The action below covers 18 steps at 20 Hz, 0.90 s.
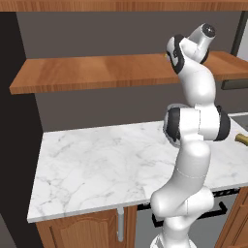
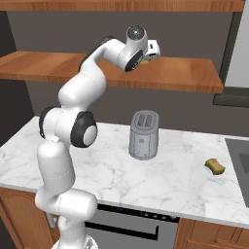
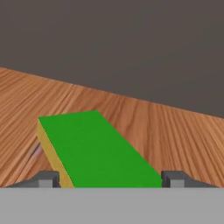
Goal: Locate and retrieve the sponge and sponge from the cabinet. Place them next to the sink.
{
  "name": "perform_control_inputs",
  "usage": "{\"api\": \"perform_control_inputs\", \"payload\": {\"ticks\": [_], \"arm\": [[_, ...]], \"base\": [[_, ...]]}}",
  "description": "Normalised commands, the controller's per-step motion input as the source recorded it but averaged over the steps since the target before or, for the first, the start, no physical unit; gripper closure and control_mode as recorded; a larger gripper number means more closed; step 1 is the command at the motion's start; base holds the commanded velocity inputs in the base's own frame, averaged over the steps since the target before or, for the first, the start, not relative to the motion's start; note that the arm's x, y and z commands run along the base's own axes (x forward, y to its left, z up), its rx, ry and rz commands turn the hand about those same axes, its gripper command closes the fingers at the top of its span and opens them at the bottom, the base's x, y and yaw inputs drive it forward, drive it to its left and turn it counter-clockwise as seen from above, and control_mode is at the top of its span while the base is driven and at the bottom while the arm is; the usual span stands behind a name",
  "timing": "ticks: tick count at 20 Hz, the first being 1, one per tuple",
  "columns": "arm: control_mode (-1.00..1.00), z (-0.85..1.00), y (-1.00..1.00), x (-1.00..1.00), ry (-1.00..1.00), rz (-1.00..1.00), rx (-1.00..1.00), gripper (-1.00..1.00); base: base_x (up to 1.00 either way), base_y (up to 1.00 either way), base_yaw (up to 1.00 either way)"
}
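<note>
A bright green flat sponge [image 3: 94,146] with a yellow side lies on the reddish-brown cabinet shelf [image 3: 183,131]. My gripper [image 3: 109,179] straddles its near end, open, one fingertip [image 3: 46,179] close by each long side. From the right base camera the gripper [image 2: 153,51] is reaching onto the shelf [image 2: 185,75] at its middle. A dull olive-yellow sponge [image 2: 214,166] rests on the marble counter near the sink [image 2: 240,158]; it also peeks past the arm as a brownish pad [image 1: 241,139].
A grey toaster [image 2: 144,134] stands on the counter [image 1: 97,164] below the shelf. Another shelf board [image 1: 121,5] runs above. A dark wall panel [image 1: 14,145] bounds the counter's left end. Lower cupboards with arched doors [image 1: 82,232] sit under the counter.
</note>
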Motion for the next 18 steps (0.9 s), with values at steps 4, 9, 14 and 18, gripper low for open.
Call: {"api": "perform_control_inputs", "payload": {"ticks": [4,9,14,18], "arm": [[-1.00,0.00,0.00,-0.01,-0.01,0.00,0.00,1.00],[-1.00,0.01,-0.14,-0.19,-0.08,0.00,0.02,1.00],[-1.00,0.03,-0.28,-0.31,-0.12,0.00,0.01,1.00],[-1.00,0.11,-0.26,-0.52,-0.08,0.00,0.00,1.00]], "base": [[0.00,0.00,0.00],[0.00,0.00,0.00],[0.00,0.00,0.00],[0.00,0.00,0.00]]}}
